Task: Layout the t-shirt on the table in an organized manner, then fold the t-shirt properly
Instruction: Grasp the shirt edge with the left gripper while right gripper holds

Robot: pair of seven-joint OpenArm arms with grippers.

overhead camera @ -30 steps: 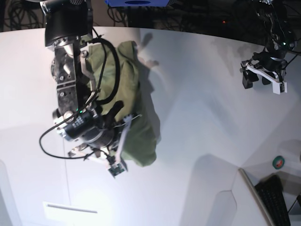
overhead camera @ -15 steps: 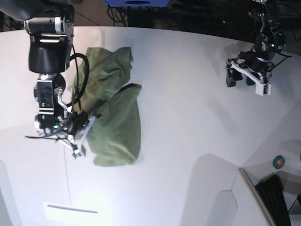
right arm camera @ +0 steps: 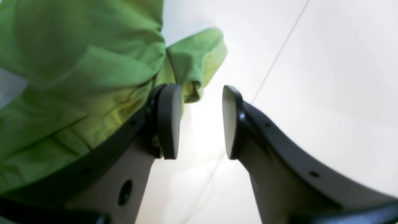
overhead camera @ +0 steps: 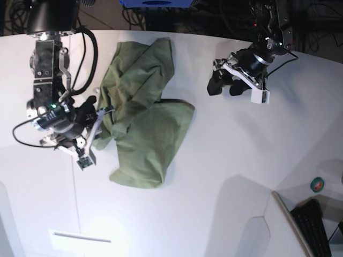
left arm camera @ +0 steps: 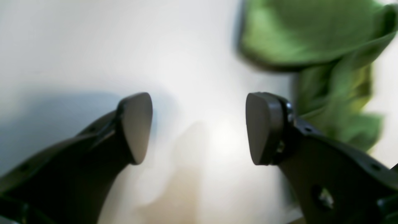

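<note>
The olive-green t-shirt (overhead camera: 142, 126) lies crumpled on the white table (overhead camera: 241, 160), left of centre. It fills the left of the right wrist view (right arm camera: 77, 62) and shows blurred at the top right of the left wrist view (left arm camera: 311, 31). My right gripper (overhead camera: 101, 116) sits at the shirt's left edge. Its jaws (right arm camera: 201, 124) stand open, with a folded hem (right arm camera: 192, 84) just beyond the left pad (right arm camera: 169, 121) and nothing between the pads. My left gripper (overhead camera: 222, 88) hovers right of the shirt, open wide (left arm camera: 199, 127) over bare table.
A thin seam line (right arm camera: 279, 53) runs across the tabletop. A green tape roll (overhead camera: 318, 184) and a black keyboard (overhead camera: 316, 227) lie off the table at the lower right. A white strip (overhead camera: 80, 235) lies near the front left. Dark cables hang beyond the far edge.
My right gripper has opened and let go of the shirt, which now lies spread further right. The left arm has moved left toward the shirt, staying open.
</note>
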